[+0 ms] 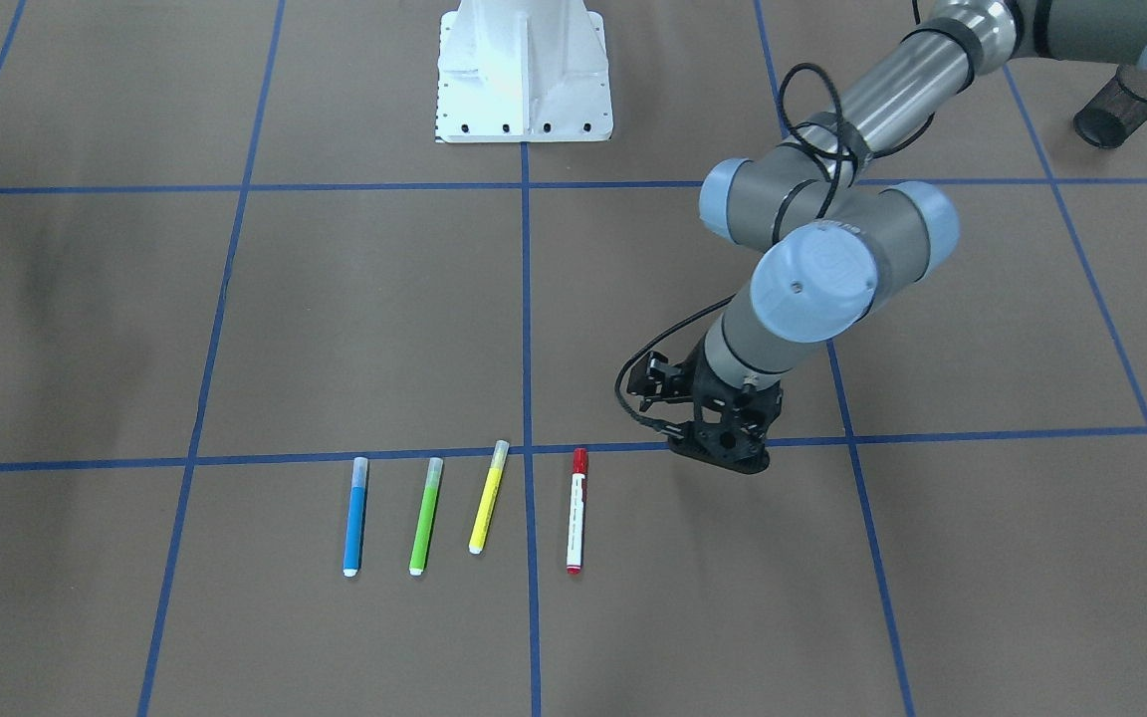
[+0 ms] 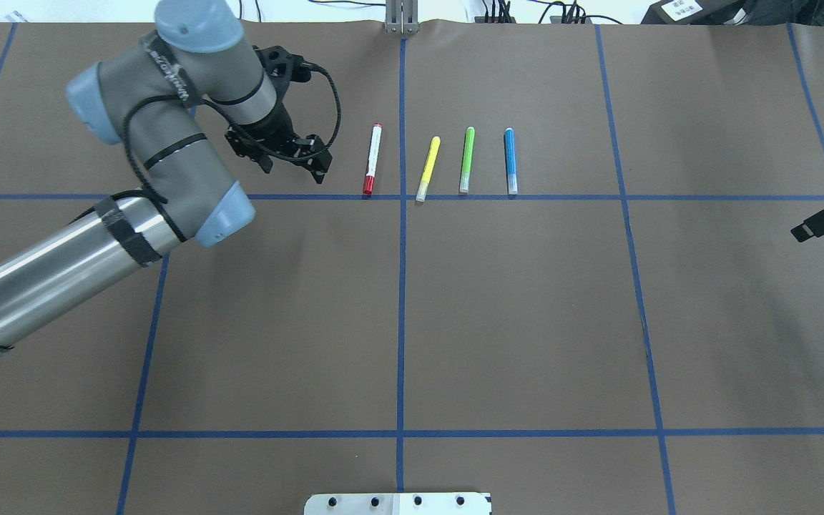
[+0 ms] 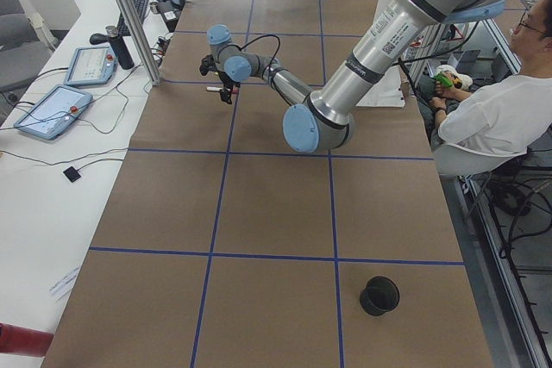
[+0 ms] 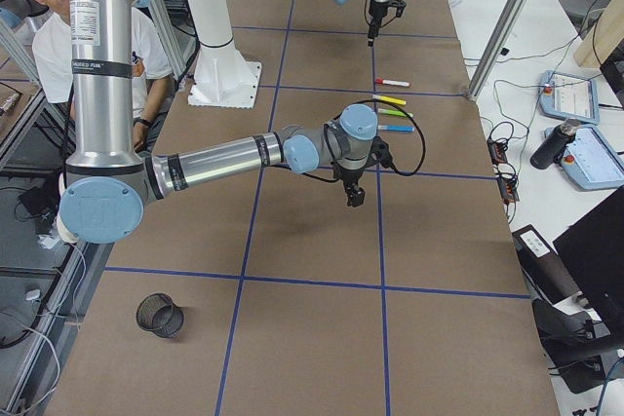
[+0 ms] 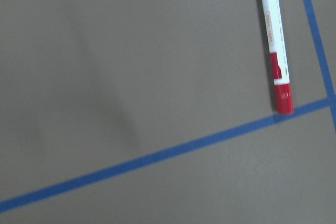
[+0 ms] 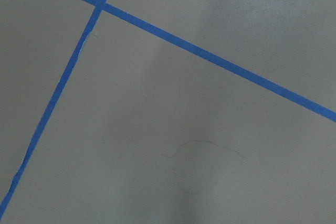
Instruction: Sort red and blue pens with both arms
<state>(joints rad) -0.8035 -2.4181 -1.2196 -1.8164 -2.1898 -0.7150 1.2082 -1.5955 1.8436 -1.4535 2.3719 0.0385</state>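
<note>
The red marker (image 2: 372, 159) lay near the wide, empty jaws of the left arm (image 2: 61, 261), while those of the right arm (image 4: 214, 158) were also wide open and empty.

The left arm (image 2: 61, 265) has a polished silver tube ringed with black bands, grey housings and pale blue round caps (image 1: 812, 282), one stamped with a logo. A black cable (image 2: 337, 107) loops just behind the jaws of its black, skeletal left gripper (image 2: 292, 167). The white base (image 1: 524, 70) carries a row of dark screws.
</note>
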